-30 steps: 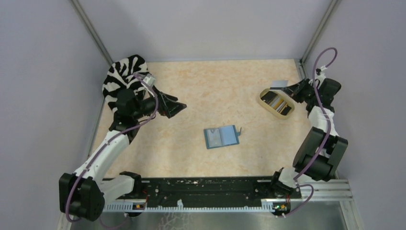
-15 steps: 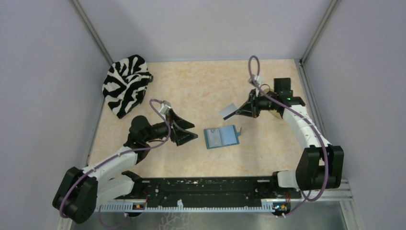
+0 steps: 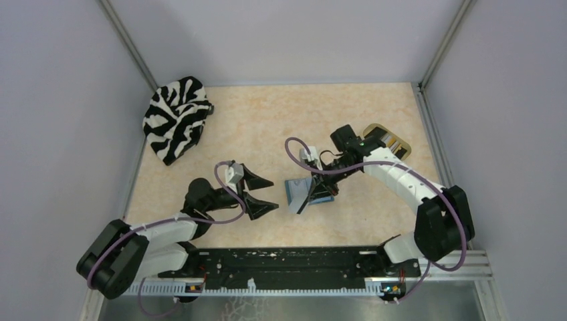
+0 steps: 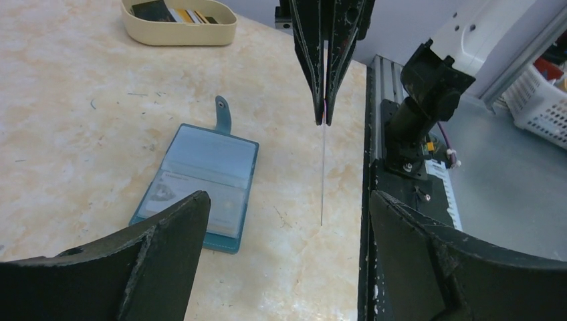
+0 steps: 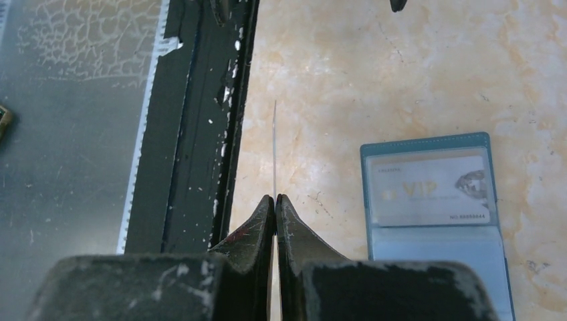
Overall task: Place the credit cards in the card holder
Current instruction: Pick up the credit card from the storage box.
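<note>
R arm stretched low over desk [image 3: 267, 120], R end effector [image 5: 275, 198] pinching card [image 5: 275, 147] beside open card holder [image 4: 200, 177]; L end effector [image 3: 273, 194] spread wide, facing it

Boxed in on three sides by plain lavender-grey walls [image 3: 281, 40], with slanting aluminium posts [image 3: 131, 47] at the far corners. Below, a tabletop [image 3: 267, 127] of peach-beige marbled laminate, lightly scuffed and speckled. Along the near edge, a black mounting rail [image 3: 287, 262] with chipped paint, fronted by a toothed silver strip [image 3: 267, 287]. Past that, a smooth grey surface [image 4: 508, 187] with one crackled patch [image 5: 73, 33], and a white slatted basket [image 4: 543, 100] off to the side. Soft, even lighting throughout; faint shadows only.
</note>
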